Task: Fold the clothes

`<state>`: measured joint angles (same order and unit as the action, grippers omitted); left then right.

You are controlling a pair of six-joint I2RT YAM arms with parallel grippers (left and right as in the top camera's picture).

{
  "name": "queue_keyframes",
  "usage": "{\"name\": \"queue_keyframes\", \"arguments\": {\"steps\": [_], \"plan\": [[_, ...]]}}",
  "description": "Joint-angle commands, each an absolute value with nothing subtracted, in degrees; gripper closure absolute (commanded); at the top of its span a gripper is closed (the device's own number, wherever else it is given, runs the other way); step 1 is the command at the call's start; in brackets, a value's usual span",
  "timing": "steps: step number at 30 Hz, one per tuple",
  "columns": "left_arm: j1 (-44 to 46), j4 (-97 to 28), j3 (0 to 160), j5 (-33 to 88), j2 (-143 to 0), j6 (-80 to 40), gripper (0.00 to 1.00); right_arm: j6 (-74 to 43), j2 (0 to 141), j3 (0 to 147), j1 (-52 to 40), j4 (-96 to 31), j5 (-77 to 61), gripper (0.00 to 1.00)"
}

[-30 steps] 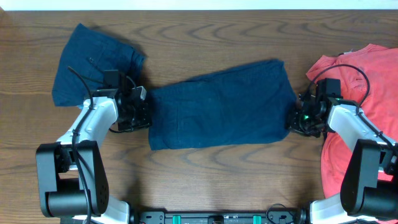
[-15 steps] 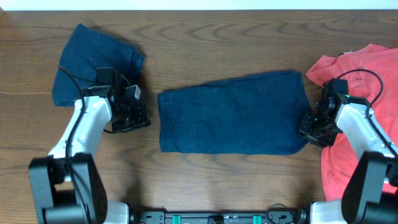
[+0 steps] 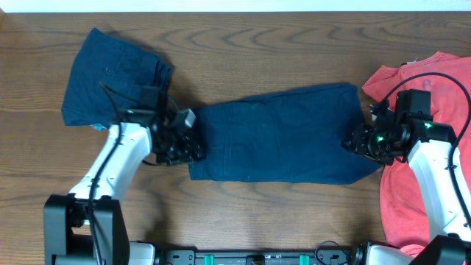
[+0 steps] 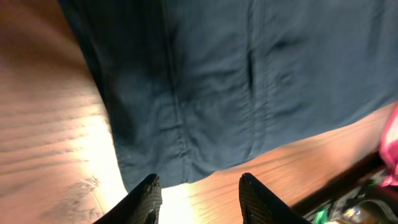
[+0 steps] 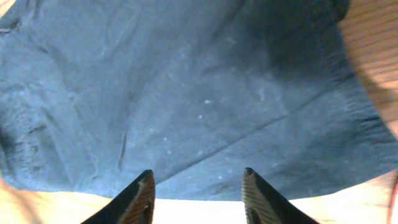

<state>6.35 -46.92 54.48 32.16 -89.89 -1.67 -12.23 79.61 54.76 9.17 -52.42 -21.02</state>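
L gripper (image 3: pixel 191 147) & R gripper (image 3: pixel 357 141) spread, empty, at 2 ends of navy shorts (image 3: pixel 280 136); next: pinch edges, fold across

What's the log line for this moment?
shorts: flat on table | left gripper: open, at left edge | right gripper: open, at right edge

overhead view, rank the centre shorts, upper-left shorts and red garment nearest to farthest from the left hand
From the left hand:
1. centre shorts, just to its right
2. upper-left shorts, up and left
3. red garment, far right side
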Motion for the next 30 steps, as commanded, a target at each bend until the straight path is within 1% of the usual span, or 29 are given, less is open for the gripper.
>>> {"name": "queue_keyframes", "arguments": {"steps": [1, 3, 4, 6, 9, 10, 12, 13, 14, 17, 18, 19, 21, 24, 27, 30], "plan": [[7.7, -45.1, 50.3, 28.9, -90.9, -3.2, 0.58, -11.3, 79.6, 53.8, 8.0, -51.9, -23.4, 0.63], [7.9, -43.6, 48.2, 28.8, -91.3, -3.7, 0.57, -11.2, 79.7, 52.6, 7.3, -51.0, -23.4, 0.63], [7.8, -42.7, 47.0, 28.8, -91.5, -3.8, 0.53, -11.2, 79.8, 51.7, 7.0, -50.3, -23.4, 0.63], [7.8, -40.4, 45.1, 25.3, -91.9, -5.3, 0.48, -11.2, 79.8, 49.7, 6.4, -48.4, -23.5, 0.62], [7.8, -37.8, 43.2, 20.4, -92.1, -7.2, 0.48, -11.3, 79.8, 47.0, 5.7, -45.1, -23.6, 0.6], [7.8, -37.2, 42.7, 19.8, -92.3, -7.4, 0.51, -11.3, 79.8, 46.0, 5.6, -43.7, -23.6, 0.6], [7.8, -36.7, 42.5, 18.7, -92.4, -7.5, 0.68, -11.9, 79.8, 44.0, 5.6, -40.8, -23.6, 0.65], [7.8, -36.2, 42.5, 17.9, -92.4, -7.6, 0.74, -12.7, 79.8, 42.9, 5.6, -39.1, -23.6, 0.69], [7.8, -35.1, 42.5, 17.7, -92.4, -7.9, 0.77, -14.3, 79.8, 41.2, 5.6, -36.7, -23.6, 0.73], [7.8, -32.1, 42.5, 18.9, -92.4, -9.3, 0.78, -17.3, 79.8, 37.1, 5.6, -30.8, -23.6, 0.76], [7.8, -31.5, 42.5, 19.6, -92.4, -9.3, 0.81, -18.1, 79.8, 35.9, 5.6, -29.3, -23.6, 0.76], [7.8, -31.1, 42.5, 20.4, -92.4, -9.3, 0.94, -18.9, 79.8, 34.6, 5.6, -27.7, -23.6, 0.78], [7.8, -31.2, 42.5, 20.3, -92.4, -9.3, 0.94, -20.7, 79.8, 32.5, 5.6, -26.2, -22.4, 0.83], [7.2, -32.3, 42.6, 20.1, -92.4, -9.3, 0.94, -27.3, 79.8, 30.4, 5.7, -28.3, -13.2, 0.99], [5.4, -33.0, 42.7, 19.4, -92.4, -9.3, 0.94, -32.9, 79.8, 30.1, 6.3, -31.8, -3.3, 0.99], [2.7, -34.3, 43.4, 19.4, -92.4, -9.3, 0.94, -34.3, 79.8, 30.4, 8.1, -33.3, -1.3, 0.99]]}}
